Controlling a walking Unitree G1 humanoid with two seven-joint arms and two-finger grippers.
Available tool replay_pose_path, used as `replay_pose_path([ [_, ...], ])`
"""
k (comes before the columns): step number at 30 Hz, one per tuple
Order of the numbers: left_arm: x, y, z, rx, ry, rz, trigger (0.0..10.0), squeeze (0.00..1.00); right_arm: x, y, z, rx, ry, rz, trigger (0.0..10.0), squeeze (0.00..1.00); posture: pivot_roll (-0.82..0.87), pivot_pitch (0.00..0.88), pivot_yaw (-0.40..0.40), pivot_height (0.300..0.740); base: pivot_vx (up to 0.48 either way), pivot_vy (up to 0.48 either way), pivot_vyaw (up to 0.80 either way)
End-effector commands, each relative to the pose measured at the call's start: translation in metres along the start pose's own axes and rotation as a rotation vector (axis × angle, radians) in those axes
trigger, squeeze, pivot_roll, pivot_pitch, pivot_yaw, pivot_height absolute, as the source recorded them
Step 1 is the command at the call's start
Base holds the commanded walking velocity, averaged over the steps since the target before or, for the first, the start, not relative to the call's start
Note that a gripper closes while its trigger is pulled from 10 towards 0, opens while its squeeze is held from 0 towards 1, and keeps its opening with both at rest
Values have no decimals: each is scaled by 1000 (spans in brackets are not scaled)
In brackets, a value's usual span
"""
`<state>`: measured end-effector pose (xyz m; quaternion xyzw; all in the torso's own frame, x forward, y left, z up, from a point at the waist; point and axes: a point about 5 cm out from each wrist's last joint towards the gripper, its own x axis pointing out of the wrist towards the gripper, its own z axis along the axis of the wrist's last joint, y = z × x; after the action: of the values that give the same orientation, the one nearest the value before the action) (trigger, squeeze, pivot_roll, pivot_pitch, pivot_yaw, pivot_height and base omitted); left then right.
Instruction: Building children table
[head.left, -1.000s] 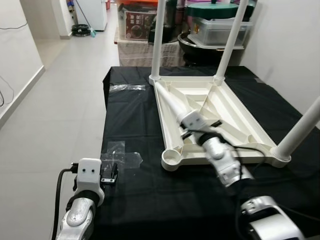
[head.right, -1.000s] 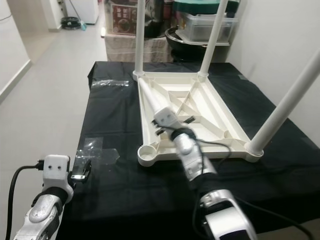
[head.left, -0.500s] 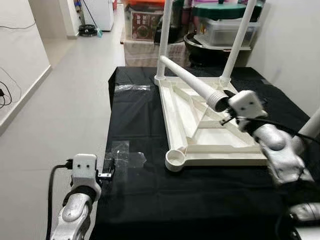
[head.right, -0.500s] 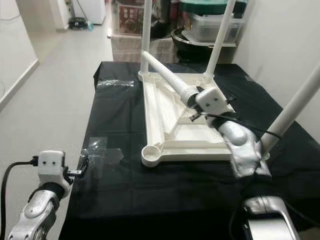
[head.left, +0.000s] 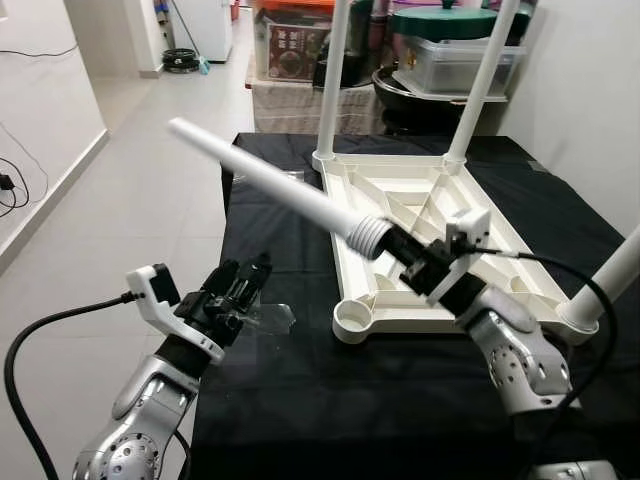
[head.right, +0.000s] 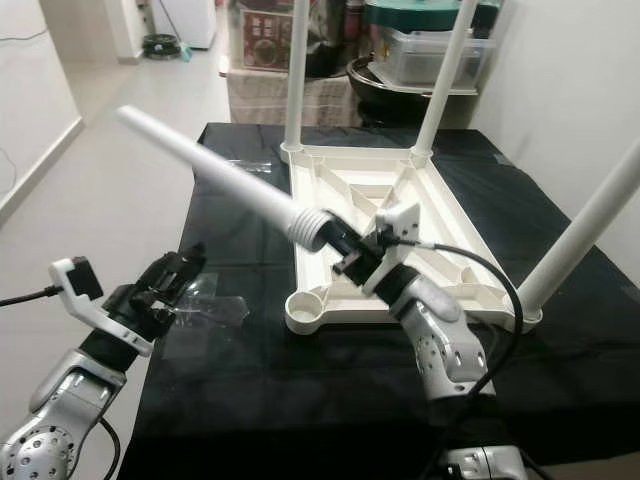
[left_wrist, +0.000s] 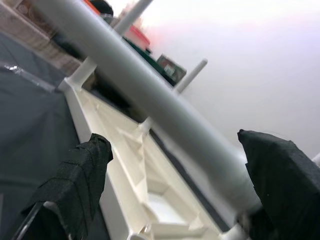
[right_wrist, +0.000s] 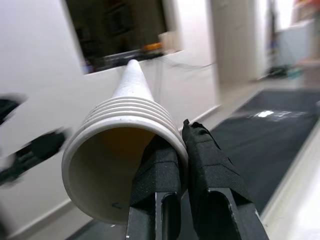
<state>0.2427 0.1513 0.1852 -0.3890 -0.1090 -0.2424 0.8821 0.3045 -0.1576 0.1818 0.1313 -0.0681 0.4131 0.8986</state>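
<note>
In the left eye view you can't see the tops of the three standing legs (head.left: 334, 80); the frame cuts them off. The right gripper (head.left: 418, 268) hides part of the tabletop (head.left: 420, 200) behind it. In the right wrist view the left gripper (right_wrist: 30, 150) is a dark blur. The boxes (head.left: 455, 60) beyond the cloth are too small to read.

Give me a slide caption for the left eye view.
Right claw holds a loose white table leg above the upturned tabletop; left claw open nearby.
</note>
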Motion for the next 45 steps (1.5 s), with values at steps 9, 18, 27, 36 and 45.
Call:
replay_pose_path([
  [9, 3, 1, 10, -199, -63, -54, 10000, 0, -19, 18, -1, 211, -7, 183, 0, 0, 99, 0, -64, 740, 0, 0, 0],
  [18, 6, 2, 15, -284, -69, -82, 10000, 0, -30, 36, -11, 347, 57, 317, 0, 0, 88, 0, -69, 740, 0, 0, 0],
  [27, 8, -17, 29, -406, -109, -239, 0, 0, -37, 31, -19, 390, 137, 340, 0, 0, 91, 0, -81, 740, 0, 0, 0],
  [36, -5, -38, 20, -562, -37, -395, 0, 0, -29, 23, -20, 399, 147, 320, 0, 0, 102, 0, -86, 740, 0, 0, 0],
  [45, -3, -34, 24, -538, -18, -364, 0, 0, -20, 4, -18, 326, 188, 144, 10000, 690, 103, 0, -84, 740, 0, 0, 0],
])
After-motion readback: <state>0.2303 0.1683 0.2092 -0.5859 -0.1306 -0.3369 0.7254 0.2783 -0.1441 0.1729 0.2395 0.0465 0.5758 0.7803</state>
